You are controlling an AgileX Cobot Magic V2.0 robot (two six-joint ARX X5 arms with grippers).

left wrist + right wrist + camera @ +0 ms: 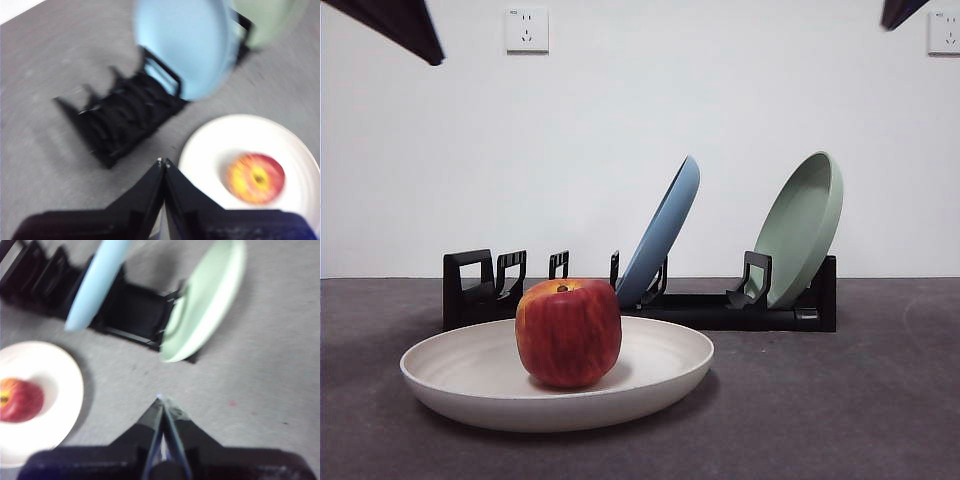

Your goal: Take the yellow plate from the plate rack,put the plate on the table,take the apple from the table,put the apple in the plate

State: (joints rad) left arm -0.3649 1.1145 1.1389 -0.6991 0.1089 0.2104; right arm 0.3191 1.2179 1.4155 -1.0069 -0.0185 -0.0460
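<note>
We see the apple sitting upright inside the yellow plate, a little off the plate's centre, and the plate lying flat on the tabletop just in front of the plate rack. Judged from this layout, the task looks finished.

Both arms are moving high up, and in the front view only two dark tips show at the top corners. The left tool is clenched with nothing between its jaws, which meet at a point above the plate's near rim. The right tool is likewise clenched and empty, over bare tabletop, well apart from the apple.

What could still go wrong is small. The apple rests free on a shallow surface, so a knock to the plate from a low arm could roll it toward the rim. The light blue plate and the pale green plate lean in the rack behind, and a careless sweep could tip either one forward.

Both wrist views are smeared, so we cannot read the rack's slots or the apple's stem there. In the front view the plate and apple hide the middle of the rack, and we cannot tell which slot the yellow plate came from.
</note>
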